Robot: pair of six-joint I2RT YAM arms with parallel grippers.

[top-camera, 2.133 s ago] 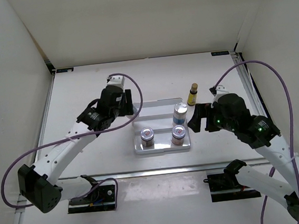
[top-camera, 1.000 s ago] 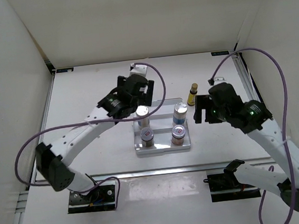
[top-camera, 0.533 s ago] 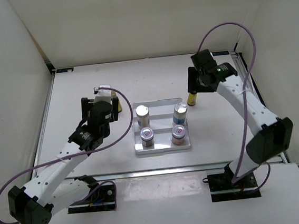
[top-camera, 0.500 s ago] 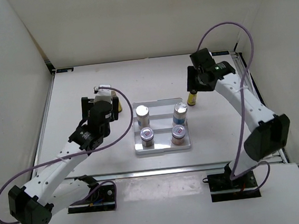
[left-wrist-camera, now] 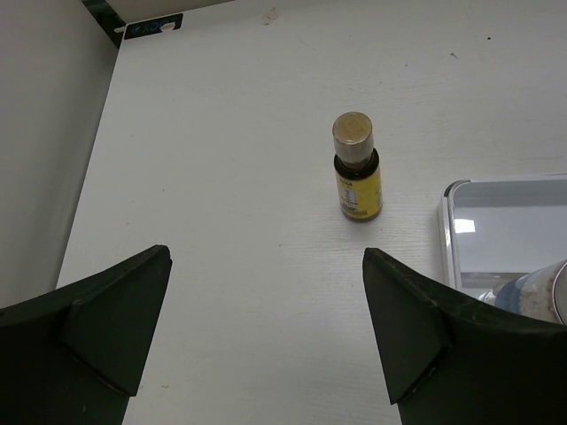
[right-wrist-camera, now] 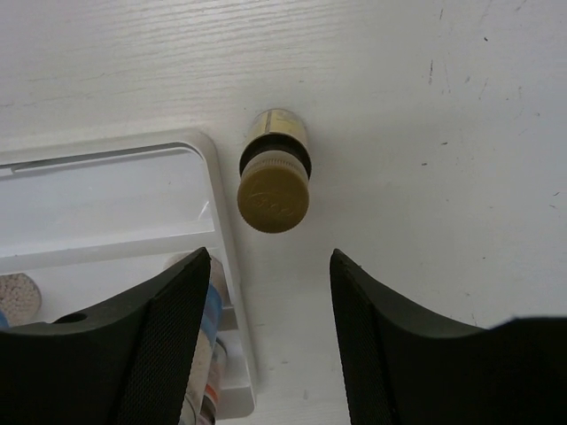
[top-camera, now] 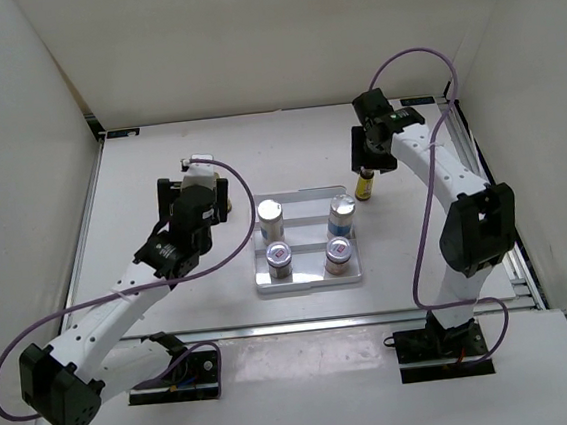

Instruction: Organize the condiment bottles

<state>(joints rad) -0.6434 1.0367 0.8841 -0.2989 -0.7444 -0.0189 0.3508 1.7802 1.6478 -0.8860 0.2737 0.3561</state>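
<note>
One slim yellow bottle (left-wrist-camera: 356,168) with a gold cap stands upright on the table, ahead of my open left gripper (left-wrist-camera: 266,252) and apart from it. From above, that gripper (top-camera: 193,193) sits left of the white tray (top-camera: 303,203) and largely hides this bottle. A second yellow bottle (top-camera: 365,184) stands just right of the tray. My right gripper (top-camera: 373,149) hovers over its far side. The right wrist view looks down on its gold cap (right-wrist-camera: 274,197), just beyond the open fingertips (right-wrist-camera: 195,266). Two white cylinders (top-camera: 270,214) (top-camera: 341,212) and two short jars (top-camera: 280,258) (top-camera: 338,255) stand in the tray.
The stepped tray's rim (right-wrist-camera: 217,204) lies close to the left of the right-hand bottle. White walls enclose the table on three sides, with a metal rail (top-camera: 470,169) along the right edge. Purple cables loop from both arms.
The left arm has drawn back leftward from the tray, leaving a white cylinder there. The right arm has swung to the far side of the right yellow bottle, and its jaws have narrowed.
</note>
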